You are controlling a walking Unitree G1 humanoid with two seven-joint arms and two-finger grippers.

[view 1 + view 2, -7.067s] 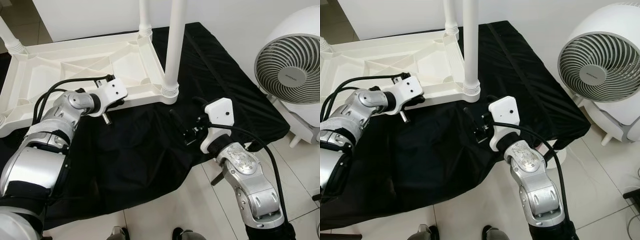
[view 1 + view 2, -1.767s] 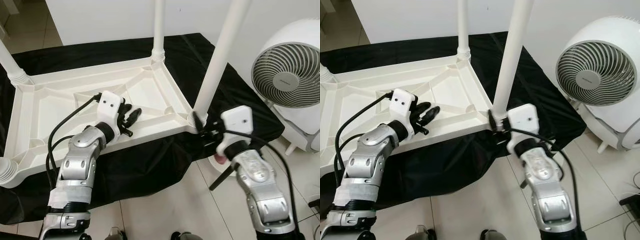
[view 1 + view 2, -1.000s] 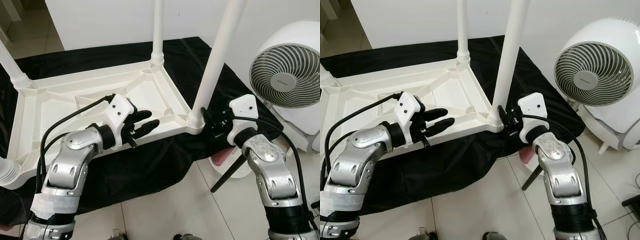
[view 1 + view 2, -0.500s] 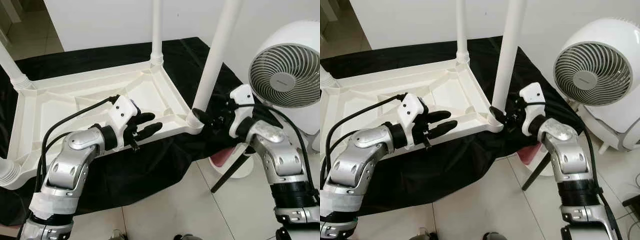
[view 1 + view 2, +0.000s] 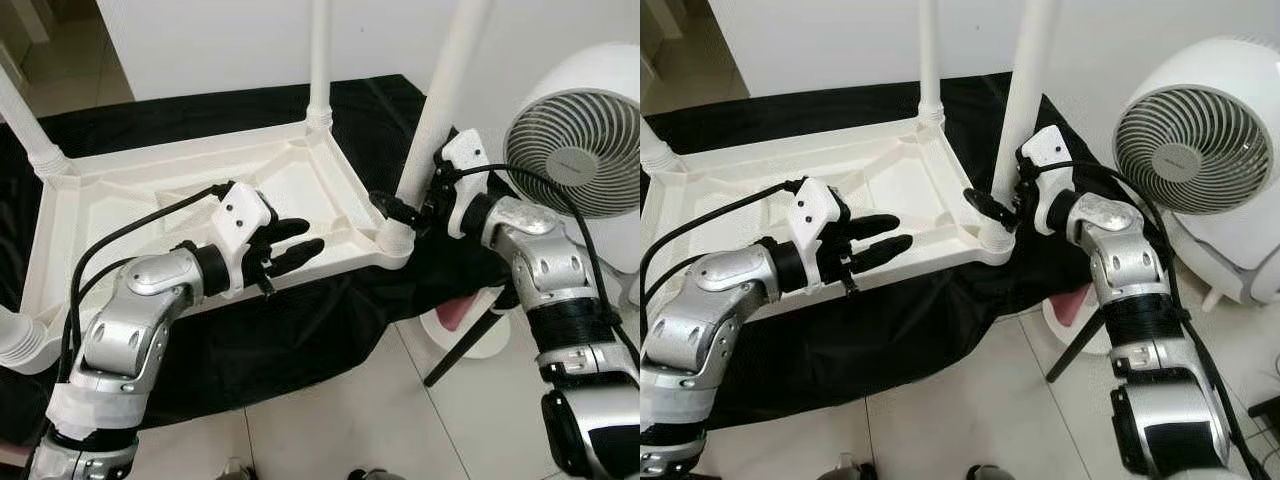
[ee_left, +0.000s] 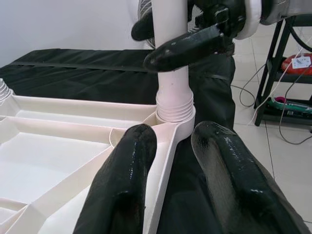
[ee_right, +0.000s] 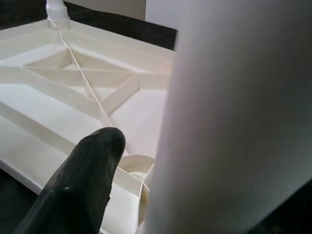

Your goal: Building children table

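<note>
A white plastic children's table point(image 5: 150, 200) lies upside down on a black cloth point(image 5: 300, 330), with its legs pointing up. My left gripper point(image 5: 300, 240) is open, its two fingers point(image 6: 131, 165) lying on either side of the table's near rim. My right gripper point(image 5: 405, 205) is at the near right corner, open around the table leg point(image 5: 440, 110) just above its ribbed socket point(image 6: 174, 109). One right finger point(image 6: 190, 46) crosses the front of the leg and the other sits behind it. In the right wrist view the leg point(image 7: 234, 122) stands close beside one finger point(image 7: 83, 180).
A large white round fan point(image 5: 575, 150) stands on the tiled floor to the right. A black stand leg point(image 5: 460, 345) and a pink-topped white base point(image 5: 455, 315) are under the cloth's right corner. Other legs rise at the back point(image 5: 320, 60) and far left point(image 5: 25, 115).
My right gripper has moved across from beside the corner and is now open around the leg near its base. The left gripper has moved up and across to the near rim.
</note>
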